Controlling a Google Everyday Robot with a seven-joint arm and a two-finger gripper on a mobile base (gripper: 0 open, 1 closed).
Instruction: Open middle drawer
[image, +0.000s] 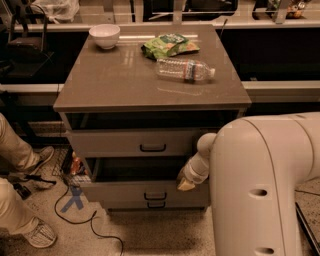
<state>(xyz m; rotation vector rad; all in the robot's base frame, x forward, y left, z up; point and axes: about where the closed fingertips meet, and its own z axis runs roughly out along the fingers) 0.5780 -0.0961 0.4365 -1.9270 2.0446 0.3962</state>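
We see the gripper (186, 184) low down at the front of the cabinet (140, 85). It sits at the right end of the middle drawer (125, 191), right at the top edge of its front. We cannot tell if the gripper is open or closed, because its tip is small and partly hidden by the big white arm (265, 190).

The middle drawer sticks out toward us, and there is a dark open space behind its front. We think the gripper is at that edge so it can pull the drawer along. The black handle (155, 195) is to the left of the gripper and a little lower, and nothing is touching it. The drawer looks a good way out, so we think the job is nearly done.

The top drawer (115, 142) is up and to the left of the gripper. The bottom drawer (120, 204) is just below it and to the left.

Now we count. There are three drawers, and each has one black handle. On top of the cabinet, far above the gripper, there is one white bowl (104, 35), one green bag (169, 45) and one water bottle (184, 69) lying on its side. They are well away from the drawers, so they should not fall when a drawer moves. On the floor, far to the left of the gripper, there is one blue cross (75, 197) and two shoes (40, 232).
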